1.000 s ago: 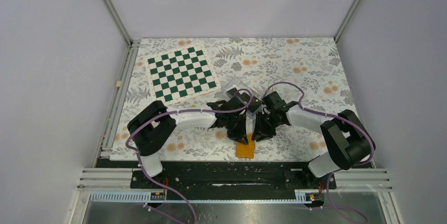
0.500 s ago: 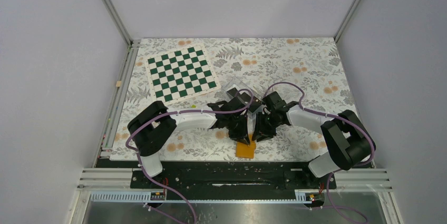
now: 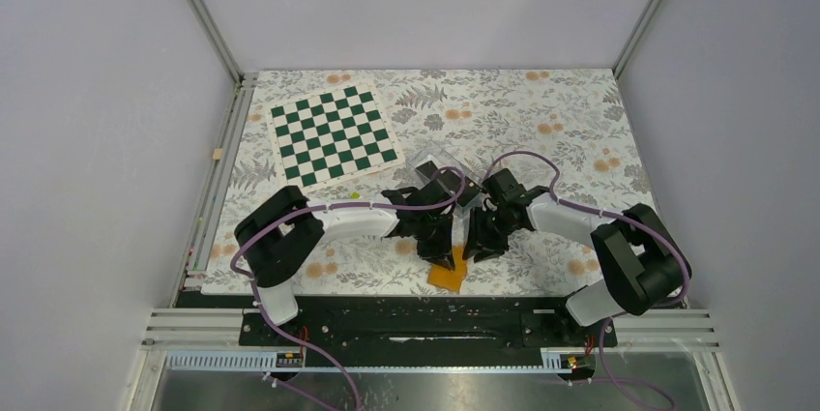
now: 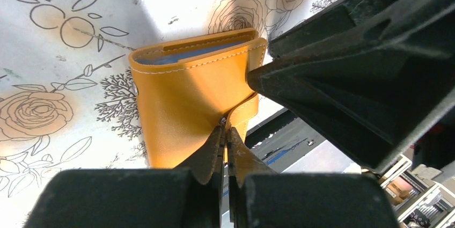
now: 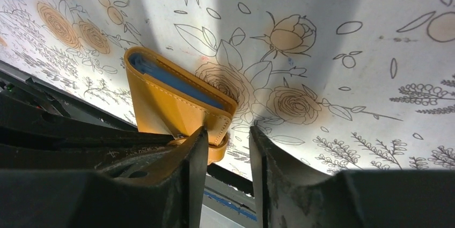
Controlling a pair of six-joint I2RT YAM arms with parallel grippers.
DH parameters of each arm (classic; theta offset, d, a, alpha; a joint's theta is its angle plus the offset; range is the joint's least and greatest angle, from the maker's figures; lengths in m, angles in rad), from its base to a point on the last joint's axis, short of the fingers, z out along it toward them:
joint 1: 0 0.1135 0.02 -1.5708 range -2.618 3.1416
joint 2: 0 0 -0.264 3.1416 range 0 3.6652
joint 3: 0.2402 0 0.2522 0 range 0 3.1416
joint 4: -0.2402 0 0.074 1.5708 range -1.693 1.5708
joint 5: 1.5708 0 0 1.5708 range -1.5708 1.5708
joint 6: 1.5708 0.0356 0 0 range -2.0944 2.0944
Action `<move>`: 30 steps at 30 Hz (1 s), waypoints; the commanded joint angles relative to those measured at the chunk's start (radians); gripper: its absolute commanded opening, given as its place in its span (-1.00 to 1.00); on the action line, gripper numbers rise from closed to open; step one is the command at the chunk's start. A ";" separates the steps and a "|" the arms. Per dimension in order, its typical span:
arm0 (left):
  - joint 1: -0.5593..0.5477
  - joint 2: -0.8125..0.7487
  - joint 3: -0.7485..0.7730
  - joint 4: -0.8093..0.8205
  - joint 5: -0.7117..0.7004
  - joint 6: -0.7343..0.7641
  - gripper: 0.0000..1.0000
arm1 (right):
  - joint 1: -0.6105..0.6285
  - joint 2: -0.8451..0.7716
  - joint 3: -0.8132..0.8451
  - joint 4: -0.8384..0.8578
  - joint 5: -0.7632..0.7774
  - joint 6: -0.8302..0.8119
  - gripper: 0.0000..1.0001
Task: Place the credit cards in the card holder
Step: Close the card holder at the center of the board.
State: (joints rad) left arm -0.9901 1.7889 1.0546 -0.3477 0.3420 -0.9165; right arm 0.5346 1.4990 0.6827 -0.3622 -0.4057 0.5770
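A: Where's the task obj?

B: Small flat orange folding leather card holder [image 4: 188, 94]. It's at the near edge of the table on the floral-print cloth [image 5: 349, 51], right betw. the two claws. It's folded, w/ light blue lining showing at its open edge.

A: Left side?

B: Left gripper [image 4: 224, 131] is pressed together, tips pinching the holder's thin orange snap tab [image 4: 246, 111].

A: Right?

B: Right gripper [image 5: 228, 142] is spread, nothing pinched. One finger [image 5: 196, 153] touches the holder's corner by the tab, the other sits over bare cloth.

A: Cards?

B: Thin black credit cards: can't pick them out w/ certainty. Neither wrist view shows them. From above, the arms cover much of the area near the clear rectangular plastic box [image 3: 432, 158] behind the claws.

A: So which step?

B: IMO opening the holder. No card in either claw and the pockets aren't exposed, so the task looks early.

A: Next move?

B: Prob. the right claw has to catch only the top flap's lip and peel it back while the left anchors the tab. That needs fine aim, since the flap is thin and the layers lie tight. It'd be easy to nip both halves together or shove the holder off the near edge.
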 commanded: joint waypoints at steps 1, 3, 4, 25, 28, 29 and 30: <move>-0.009 0.017 0.026 -0.037 -0.040 0.025 -1.00 | 0.002 -0.066 -0.009 -0.045 0.012 -0.028 -0.11; -0.011 0.019 0.023 -0.038 -0.041 0.025 -1.00 | 0.003 -0.110 -0.018 -0.049 0.005 -0.030 -0.04; -0.012 0.019 0.022 -0.037 -0.043 0.023 -1.00 | 0.003 -0.133 -0.024 -0.052 0.001 -0.028 -0.04; -0.010 0.023 0.100 -0.080 -0.063 0.064 -1.00 | 0.068 -0.073 -0.004 0.026 -0.064 0.021 -0.75; -0.010 0.043 0.105 -0.079 -0.043 0.068 -1.00 | 0.069 -0.053 0.009 0.026 -0.048 0.020 -0.75; -0.010 0.048 0.105 -0.079 -0.042 0.067 -1.00 | 0.069 -0.044 0.012 0.026 -0.044 0.020 -0.75; -0.010 0.050 0.103 -0.078 -0.043 0.066 -1.00 | 0.069 -0.038 0.016 0.027 -0.042 0.021 -0.75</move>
State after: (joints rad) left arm -0.9970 1.8164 1.1255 -0.4225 0.3061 -0.8665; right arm 0.5926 1.4380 0.6506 -0.3527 -0.4656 0.5888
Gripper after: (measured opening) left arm 0.010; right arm 0.129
